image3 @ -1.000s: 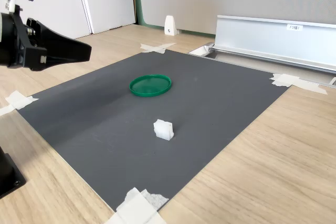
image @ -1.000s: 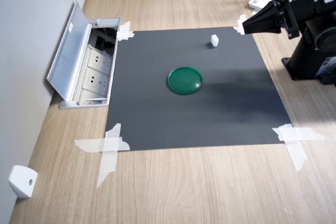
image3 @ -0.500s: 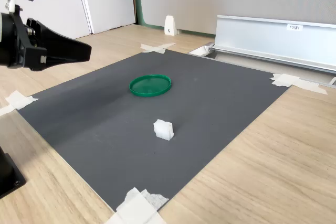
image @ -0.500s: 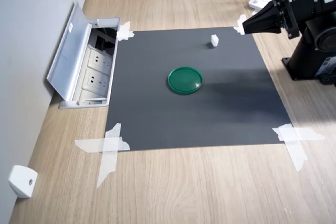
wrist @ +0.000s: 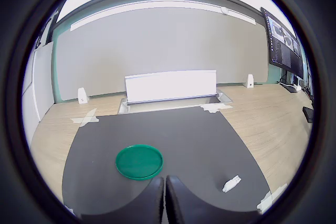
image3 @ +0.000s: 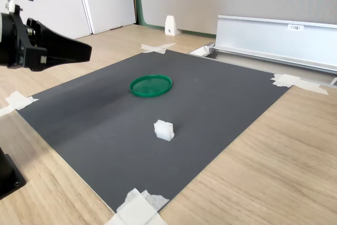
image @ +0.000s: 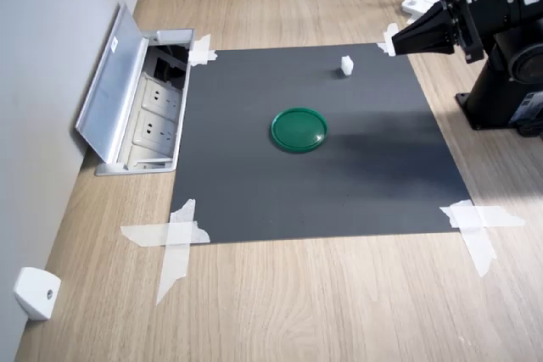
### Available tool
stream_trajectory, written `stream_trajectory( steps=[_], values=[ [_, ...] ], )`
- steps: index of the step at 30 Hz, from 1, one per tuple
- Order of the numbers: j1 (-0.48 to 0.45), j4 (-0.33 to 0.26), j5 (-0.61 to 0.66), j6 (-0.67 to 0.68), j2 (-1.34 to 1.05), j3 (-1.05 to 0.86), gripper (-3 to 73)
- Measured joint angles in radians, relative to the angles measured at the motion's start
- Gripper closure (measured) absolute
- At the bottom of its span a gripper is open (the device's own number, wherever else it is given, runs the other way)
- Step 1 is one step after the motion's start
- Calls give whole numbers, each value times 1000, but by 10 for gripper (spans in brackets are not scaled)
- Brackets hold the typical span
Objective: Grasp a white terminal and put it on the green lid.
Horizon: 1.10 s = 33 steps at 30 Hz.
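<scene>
A wooden tabletop carries a dark grey mat taped down at its corners, and beside the mat's 9 o'clock edge in the first exterior view an open floor-box of power sockets sits sunk into the wood with its metal flap raised. The black Piper arm stands off the mat at about 2 o'clock in the first exterior view, its gripper held in the air over the mat's corner — the two fingers pressed together and holding nothing, as the wrist view shows them meeting tip to tip. The green lid lies flat near the mat's middle, with nothing on it. The white terminal rests on the mat at about 1 o'clock from the lid in the first exterior view, well apart from it and near the gripper but not touching it. By the look of things the task is at its very start — nothing is grasped, so the opening of the fingers, the descent, the pick, the carry and the placing on the lid are all left to do.
</scene>
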State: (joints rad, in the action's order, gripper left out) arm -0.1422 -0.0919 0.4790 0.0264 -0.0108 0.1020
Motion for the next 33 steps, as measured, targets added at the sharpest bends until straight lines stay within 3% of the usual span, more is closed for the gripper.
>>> stream_trajectory(
  steps=[14, 25, 33],
  values=[
    [0, 0, -1, 0, 7, 40, 704],
    [0, 1, -8, 3, 421, 320, 704],
    [0, 101, 215, 47, 721, 550, 704]
  ],
)
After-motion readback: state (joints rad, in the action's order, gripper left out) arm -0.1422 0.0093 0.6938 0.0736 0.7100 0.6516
